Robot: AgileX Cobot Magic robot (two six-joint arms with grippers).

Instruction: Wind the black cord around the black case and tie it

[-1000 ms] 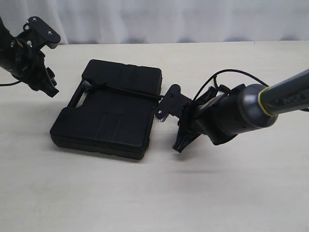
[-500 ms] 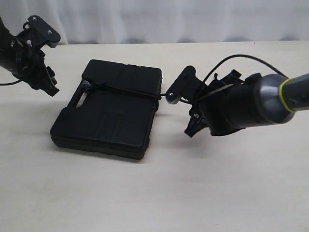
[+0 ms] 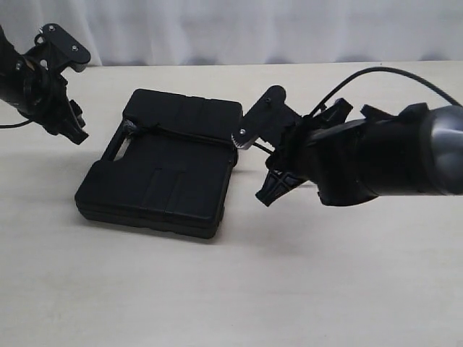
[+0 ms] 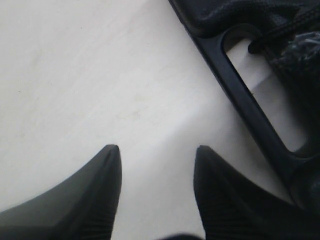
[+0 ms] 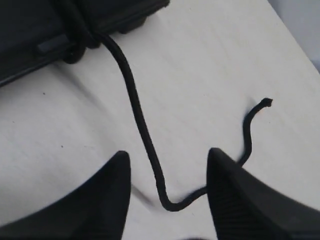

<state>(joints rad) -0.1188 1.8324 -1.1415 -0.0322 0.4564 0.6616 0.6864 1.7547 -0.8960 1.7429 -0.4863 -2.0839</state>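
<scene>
Lying on the table (image 3: 347, 289): the black case (image 3: 163, 170), flat, with its handle cut-out (image 4: 260, 115) turned toward the left arm.
Cord: the black cord (image 3: 184, 135) crosses the case near the handle end, drops off the right edge and trails loose over the table. I'd guess one turn is laid and the tying is not yet finished.
Right side: the right gripper (image 3: 252, 168) has its jaws wide, straddling the loose tail without pinching it, rising away from it.
Left side: the left gripper (image 3: 79, 97) has its jaws wide and empty beside the handle cut-out, apparently waiting clear.
Writing: none I can read on case or arms.
</scene>
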